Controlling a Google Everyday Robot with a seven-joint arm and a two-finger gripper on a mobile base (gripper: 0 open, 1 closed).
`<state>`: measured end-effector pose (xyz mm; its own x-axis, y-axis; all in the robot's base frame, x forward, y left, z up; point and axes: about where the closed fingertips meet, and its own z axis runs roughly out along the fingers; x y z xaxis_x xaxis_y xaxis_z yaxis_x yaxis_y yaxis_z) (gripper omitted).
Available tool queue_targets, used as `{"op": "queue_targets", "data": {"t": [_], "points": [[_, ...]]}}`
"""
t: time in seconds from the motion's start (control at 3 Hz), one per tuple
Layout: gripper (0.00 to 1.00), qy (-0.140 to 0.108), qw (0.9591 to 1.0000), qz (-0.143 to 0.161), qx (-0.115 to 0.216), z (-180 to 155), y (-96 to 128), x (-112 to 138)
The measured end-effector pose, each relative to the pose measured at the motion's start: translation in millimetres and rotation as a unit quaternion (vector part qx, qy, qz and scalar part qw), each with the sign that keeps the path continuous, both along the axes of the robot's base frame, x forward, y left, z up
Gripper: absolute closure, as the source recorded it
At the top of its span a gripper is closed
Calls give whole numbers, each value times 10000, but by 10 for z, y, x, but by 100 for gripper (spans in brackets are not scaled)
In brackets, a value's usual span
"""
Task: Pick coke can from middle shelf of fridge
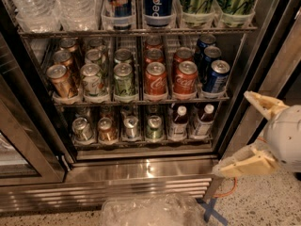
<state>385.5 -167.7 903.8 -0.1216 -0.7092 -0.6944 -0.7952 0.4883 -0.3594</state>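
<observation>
The fridge (pixel 141 175) stands open in front of me, a steel cooler with wire racks. On the middle shelf (pixel 141 100) stand rows of bronze, green, red and blue cans. Two red coke cans stand at the front, one (pixel 155 80) centre and one (pixel 185 79) to its right, with more red cans behind them. My gripper (pixel 230 133) is at the lower right, outside the fridge and below and to the right of the shelf. Its two cream fingers (pixel 261 103) are spread wide apart and hold nothing.
The top rack holds water bottles (pixel 56 6) and tall cans (pixel 158 4). The bottom rack holds cans and brown bottles (pixel 178 121). The glass door (pixel 23 145) hangs open at the left. A clear plastic bag (pixel 150 211) and blue tape (pixel 212 211) lie on the floor.
</observation>
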Motion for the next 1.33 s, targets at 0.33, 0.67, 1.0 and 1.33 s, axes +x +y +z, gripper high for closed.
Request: {"op": "queue_targets", "data": {"t": [0.33,0.67,1.0,1.33], "points": [[0,-367,9993,-17,113,104,42,93],[0,-366,9993,-11,119,106,46,93],[0,-417,9976,-198,517,113,80,143],[0,-546,9913,-666,990,-220,31,232]]}}
